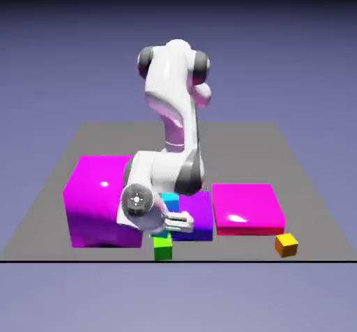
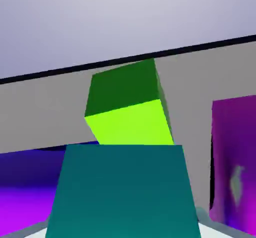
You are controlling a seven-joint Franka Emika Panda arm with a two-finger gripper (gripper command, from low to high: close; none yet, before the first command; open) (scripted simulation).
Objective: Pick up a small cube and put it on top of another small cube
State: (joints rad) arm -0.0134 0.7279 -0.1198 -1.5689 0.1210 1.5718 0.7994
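While the gripper (image 1: 184,221) is clamping on the teal cube (image 2: 124,192), the cube is filling the lower middle of the hand view and hiding the fingertips. Its near-level upper edge is running across that view, its side edges are spreading toward the bottom, and one broad face is showing; being a cube, it is offering sides too alike for a long axis to be told. At the exterior view, only a sliver of it is peeping out below the hand, directly above the green cube (image 1: 162,247) in the picture; whether the two are touching, I cannot tell. The green cube is resting on the grey table (image 1: 244,142) near its front edge, and in the hand view its edges are slanting against the teal one's upper edge. Behind the gripper, the sky-cyan cube (image 1: 169,199) is showing in part, beside the purple block (image 1: 199,215). Farther out, the large magenta block (image 1: 101,208) is standing at the exterior view's left, partly behind the white arm (image 1: 167,79), while the flatter magenta block (image 1: 247,204) is lying at the exterior view's right, with the orange cube (image 1: 286,245) sitting near its front corner.
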